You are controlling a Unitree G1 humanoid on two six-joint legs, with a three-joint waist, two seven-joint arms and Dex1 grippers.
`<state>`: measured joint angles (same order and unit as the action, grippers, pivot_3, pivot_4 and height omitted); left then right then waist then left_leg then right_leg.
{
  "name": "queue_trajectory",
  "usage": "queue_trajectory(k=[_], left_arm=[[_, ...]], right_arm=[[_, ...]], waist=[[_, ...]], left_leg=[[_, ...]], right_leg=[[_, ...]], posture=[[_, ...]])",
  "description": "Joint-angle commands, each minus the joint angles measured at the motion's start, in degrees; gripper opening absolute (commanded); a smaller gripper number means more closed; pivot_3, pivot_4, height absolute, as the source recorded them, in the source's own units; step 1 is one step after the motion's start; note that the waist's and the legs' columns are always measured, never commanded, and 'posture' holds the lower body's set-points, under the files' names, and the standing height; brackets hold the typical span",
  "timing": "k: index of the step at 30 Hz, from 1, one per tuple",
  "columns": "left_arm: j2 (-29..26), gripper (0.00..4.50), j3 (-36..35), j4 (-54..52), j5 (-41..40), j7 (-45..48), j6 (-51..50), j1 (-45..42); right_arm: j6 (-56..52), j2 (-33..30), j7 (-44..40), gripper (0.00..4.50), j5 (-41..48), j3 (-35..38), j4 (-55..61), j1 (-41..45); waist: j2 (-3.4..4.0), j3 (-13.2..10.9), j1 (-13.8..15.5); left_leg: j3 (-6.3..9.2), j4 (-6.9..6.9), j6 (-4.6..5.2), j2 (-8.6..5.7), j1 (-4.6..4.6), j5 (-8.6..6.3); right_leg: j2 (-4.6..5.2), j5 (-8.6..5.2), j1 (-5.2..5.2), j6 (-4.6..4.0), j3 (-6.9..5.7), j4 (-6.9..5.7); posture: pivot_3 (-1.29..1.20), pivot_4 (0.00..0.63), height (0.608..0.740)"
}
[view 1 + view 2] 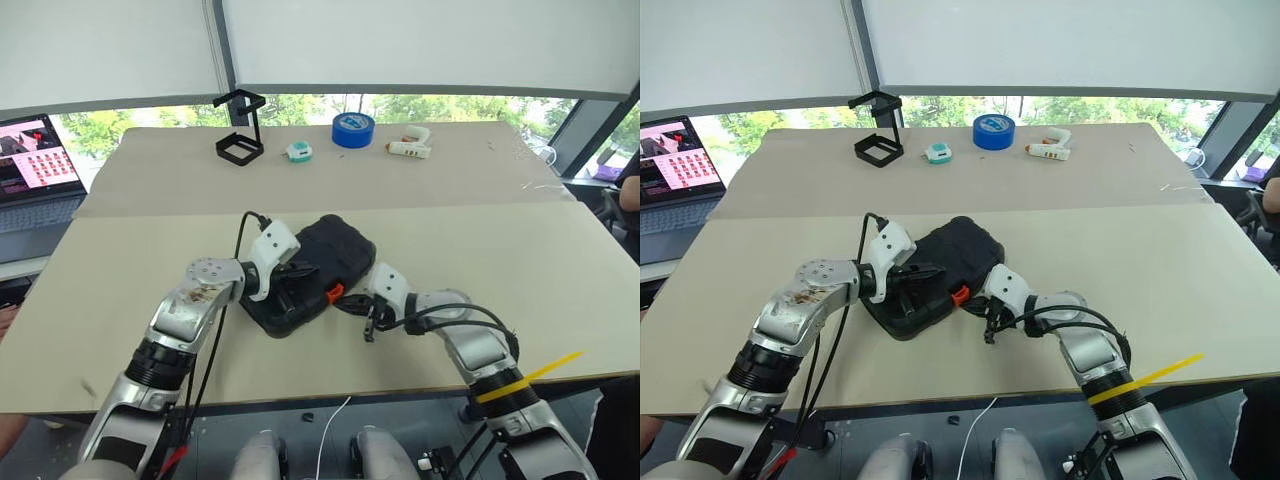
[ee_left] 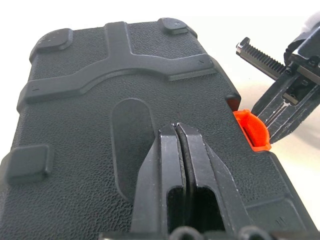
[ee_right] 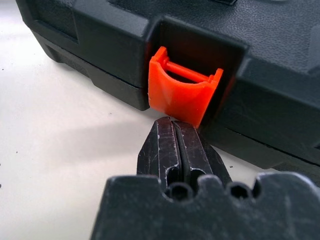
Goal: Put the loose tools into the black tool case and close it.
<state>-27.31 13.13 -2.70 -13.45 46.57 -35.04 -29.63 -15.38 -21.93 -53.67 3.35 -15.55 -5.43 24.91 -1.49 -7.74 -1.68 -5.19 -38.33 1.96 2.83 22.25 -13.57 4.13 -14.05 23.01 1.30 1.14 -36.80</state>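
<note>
Latching step: case [image 1: 305, 272] is lying lid-down-shut near the bench's front edge, middle. Left tool [image 2: 178, 131], clenched and empty, is pressing on the lid. Right tool [image 3: 174, 126], clenched too, is sitting just under the orange latch [image 3: 184, 95], which is sticking out unsnapped. Next move probably calls for pushing it up flush.

Both arms are silver-grey metal with black ribbed bands at the joints and white wrist shells. A black cable loops over each forearm. The right arm carries a yellow strip. Each pincer, left pincer [image 1: 300, 271] and right pincer [image 1: 368, 331], has two black fingers.
</note>
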Motion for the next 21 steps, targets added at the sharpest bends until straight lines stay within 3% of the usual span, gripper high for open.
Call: queue_trajectory(k=[1,6,9,11,12,16,21], left_arm=[[-0.34,0.11,6.14,5.78,1.98,0.98,-6.89,5.71],[-0.7,0.11,5.09,4.38,1.36,1.25,-5.5,6.97],[-1.66,0.11,-0.27,0.6,-1.68,2.88,-0.66,9.36],[-2.18,0.62,-5.27,-2.83,-4.09,4.01,4.3,11.37],[-2.49,0.89,-7.38,-4.39,-5.26,4.91,6.67,12.4],[-5.47,2.36,-16.87,-9.49,-9.67,7.67,13.44,18.32],[-11.77,4.17,-30.33,-10.82,-9.55,8.96,19.95,33.66]], right_arm=[[0.31,2.43,2.2,0.0,1.56,1.64,3.3,6.02],[-0.53,0.87,-0.54,0.0,2.73,1.32,5.14,4.62],[1.32,-2.02,-3.38,0.0,5.2,3.66,6.7,1.22],[2.15,-4.44,-5.17,0.0,7.47,6.23,7.8,-1.09],[2.53,-5.74,-6.11,0.6,8.33,7.25,8.33,-2.19],[5.1,-12.35,-9.29,1.89,10.57,11.92,8.67,-6.75],[19.95,-18.7,-13.23,3.59,12.01,20.05,-0.93,-9.42]], waist=[[0.0,0.0,-0.2],[0.0,0.0,-0.46],[0.0,0.0,-0.71],[0.01,0.0,-0.79],[0.01,-0.01,-0.79],[0.0,-0.07,-0.57],[-0.08,-0.34,-0.54]], left_leg=[[0.01,0.0,0.0,0.0,-0.01,0.0],[0.05,0.03,0.0,0.01,-0.01,0.0],[0.01,0.16,-0.01,0.02,0.0,0.0],[-0.01,0.37,-0.01,0.02,-0.03,0.0],[-0.02,0.48,-0.01,0.02,-0.04,0.0],[0.0,0.59,-0.17,0.05,0.05,-0.11],[-0.11,0.59,-0.17,0.04,0.17,-0.15]], right_leg=[[-0.02,0.0,0.0,-0.01,0.01,0.0],[-0.04,-0.01,0.01,-0.04,0.02,0.0],[-0.02,-0.02,0.07,-0.05,0.08,0.02],[0.01,-0.05,0.13,-0.06,0.14,0.05],[0.0,-0.06,0.14,-0.07,0.19,0.09],[0.07,-0.31,0.25,-0.13,0.16,0.11],[0.2,-0.35,0.39,-0.14,0.12,0.21]], posture=[[0.0,0.15,0.74],[0.0,0.15,0.74],[0.0,0.15,0.74],[0.0,0.15,0.74],[0.0,0.15,0.74],[0.0,0.15,0.74],[0.0,0.15,0.74]])
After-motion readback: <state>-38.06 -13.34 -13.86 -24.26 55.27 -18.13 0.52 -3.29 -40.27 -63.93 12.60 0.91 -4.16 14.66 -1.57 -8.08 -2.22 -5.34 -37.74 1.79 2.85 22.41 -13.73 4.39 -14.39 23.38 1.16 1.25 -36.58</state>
